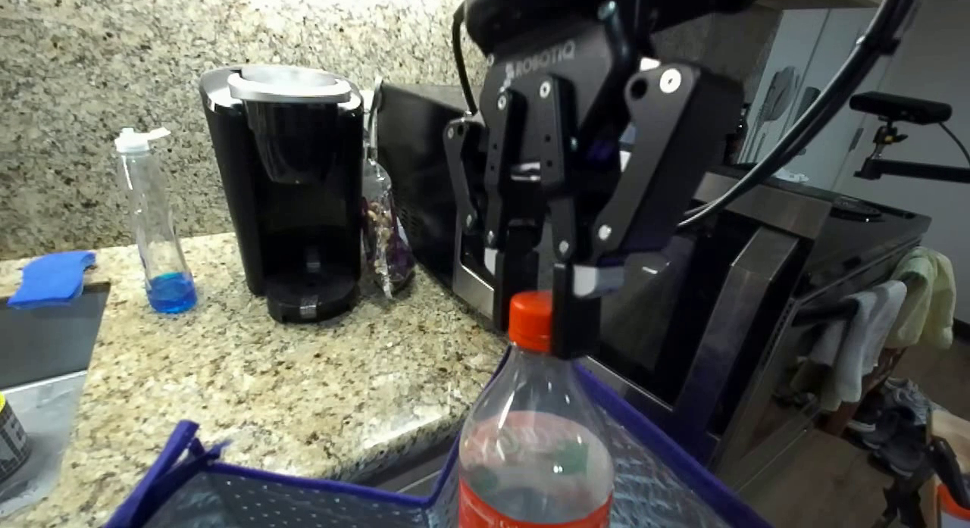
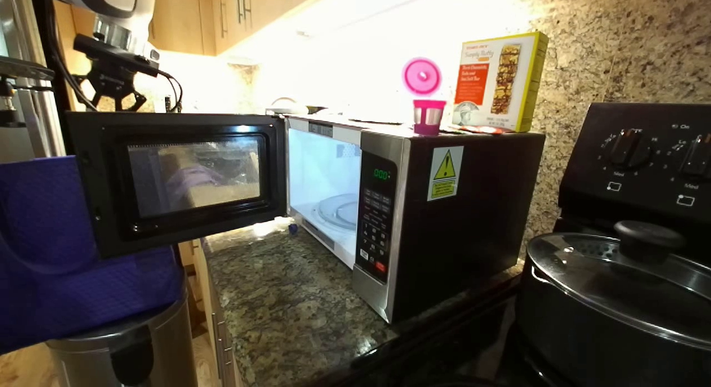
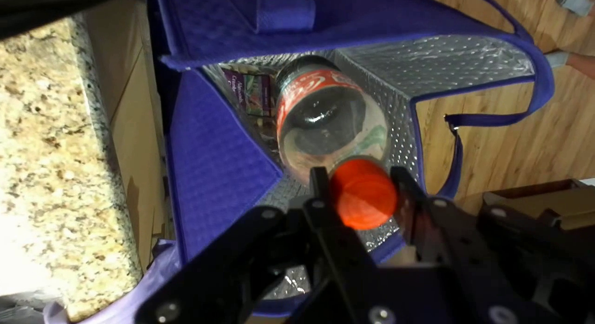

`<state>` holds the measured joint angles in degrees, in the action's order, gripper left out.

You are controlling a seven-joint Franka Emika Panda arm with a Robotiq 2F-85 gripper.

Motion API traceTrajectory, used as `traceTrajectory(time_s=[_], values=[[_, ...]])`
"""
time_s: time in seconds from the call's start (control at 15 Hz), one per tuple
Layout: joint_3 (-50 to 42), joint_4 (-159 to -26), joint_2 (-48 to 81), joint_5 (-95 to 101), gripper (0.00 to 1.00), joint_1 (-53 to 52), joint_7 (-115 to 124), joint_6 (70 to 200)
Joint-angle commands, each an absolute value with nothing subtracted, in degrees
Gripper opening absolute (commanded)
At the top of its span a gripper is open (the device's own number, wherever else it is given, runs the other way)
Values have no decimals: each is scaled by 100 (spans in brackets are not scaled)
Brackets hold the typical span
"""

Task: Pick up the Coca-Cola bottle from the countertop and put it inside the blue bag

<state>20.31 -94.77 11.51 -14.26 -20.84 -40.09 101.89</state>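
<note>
Coca-Cola bottle [image 1: 536,467] down in the mouth of the blue bag [image 3: 372,17], and you're on the placing step: the lift off the countertop [image 3: 51,152] looks done, the release isn't. Your gripper [image 3: 360,179] has its fingers [image 1: 577,323] clamped on the red cap [image 1: 530,316], one to each side. The bottle is close to upright in an exterior view, neck and shoulder showing above the near rim [image 1: 318,485], lower part cut off by the frame. Look down the wrist view: the body sits within the foil lining [image 3: 446,66], beside a purple packet [image 3: 255,92]. The base is hidden, so you can't tell whether it rests on the bag's floor.

Next call, as I judge it: straight down, slowly, until the bottle carries its own weight, then spread the fingers and rise off the cap. Mind the side panel [image 3: 218,175] folding inward from the counter side; its corner lies just beside the bottle, and drifting that way could crumple the bag. Those soft walls may let the bottle lean once you let go. In an exterior view the open microwave door [image 2: 194,231] covers part of the bag, and you get no sight of the bottle there.
</note>
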Motion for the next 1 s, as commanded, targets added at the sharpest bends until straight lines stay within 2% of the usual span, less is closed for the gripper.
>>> traceTrajectory(time_s=[0.0, 0.4, 0.93], values=[[2105, -9386, 1388, -1105, 11, -2126, -3922, 10013], [2200, -9288, 1844, -805, 11, -2234, -3990, 10301], [2184, -9478, 2392, -653, 11, -2293, -3817, 11404]])
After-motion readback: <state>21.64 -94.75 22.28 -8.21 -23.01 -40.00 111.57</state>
